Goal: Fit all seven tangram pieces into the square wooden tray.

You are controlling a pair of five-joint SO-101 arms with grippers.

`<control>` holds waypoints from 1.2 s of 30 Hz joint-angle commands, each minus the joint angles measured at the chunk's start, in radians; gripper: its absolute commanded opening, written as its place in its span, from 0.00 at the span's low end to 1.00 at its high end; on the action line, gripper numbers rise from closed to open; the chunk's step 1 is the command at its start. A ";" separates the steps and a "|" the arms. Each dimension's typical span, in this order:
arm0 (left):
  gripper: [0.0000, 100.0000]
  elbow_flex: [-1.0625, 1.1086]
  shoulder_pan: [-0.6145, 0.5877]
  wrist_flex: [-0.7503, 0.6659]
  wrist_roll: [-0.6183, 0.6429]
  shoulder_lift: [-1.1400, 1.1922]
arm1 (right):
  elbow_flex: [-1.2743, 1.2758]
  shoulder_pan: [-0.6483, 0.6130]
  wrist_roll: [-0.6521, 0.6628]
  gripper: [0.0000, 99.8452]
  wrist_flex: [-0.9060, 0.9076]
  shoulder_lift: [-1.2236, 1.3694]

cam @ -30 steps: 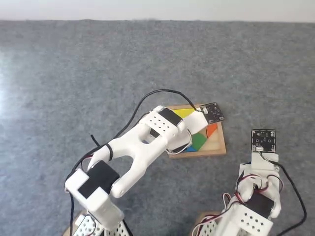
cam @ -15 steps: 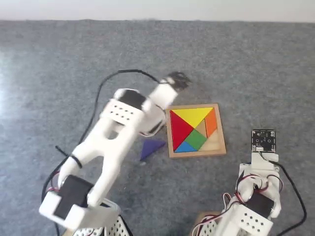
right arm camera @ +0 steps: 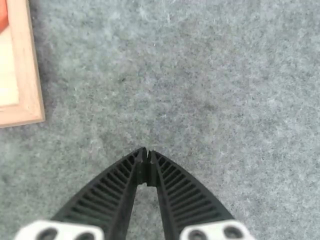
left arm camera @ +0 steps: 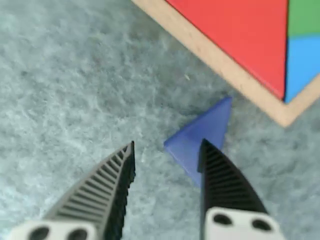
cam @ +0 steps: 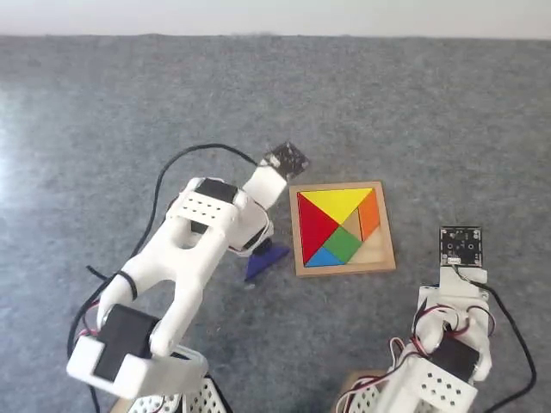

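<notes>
Grey felt-like tabletop [cam: 129, 129], wooden tray [cam: 344, 268] sitting right of centre in the high view with yellow, red, green, orange and light blue pieces seated in it; bare wood shows at the corner nearest the right arm, can't tell from here if that's an open slot or a pale piece. Dark blue triangle [left arm camera: 202, 127] lies flat on the felt just beside the tray's outer corner, apart from the rim, not in it. Left gripper [left arm camera: 168, 146] hangs right over it, jaws apart, one finger [left arm camera: 220, 185] over the triangle's edge and the other over bare felt, nothing held. Right gripper [right arm camera: 146, 154] has jaws together, empty, over felt near the tray's right side. Handling guess: thin, stiff, light painted tile, won't bend or break, but smooth faces and a low profile give slim purchase off a flat surface. I'd straddle it across two edges at the wide middle, fingertips down to the felt; a pinch near the pointed tip would likely squirt it out or spin it
</notes>
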 commanded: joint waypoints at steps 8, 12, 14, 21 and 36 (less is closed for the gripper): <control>0.21 0.021 -0.009 -0.009 -0.140 -0.002 | 0.015 0.005 0.011 0.01 0.004 -0.018; 0.21 0.001 -0.009 -0.018 -0.150 0.084 | 0.015 0.005 0.011 0.01 0.004 -0.018; 0.21 -0.030 -0.009 -0.031 -0.149 0.169 | 0.015 0.005 0.011 0.01 0.004 -0.018; 0.20 -0.234 0.008 0.133 -0.149 0.361 | 0.015 0.005 0.011 0.01 0.004 -0.018; 0.20 -0.219 0.071 0.216 -0.147 0.367 | 0.015 0.005 0.011 0.01 0.004 -0.018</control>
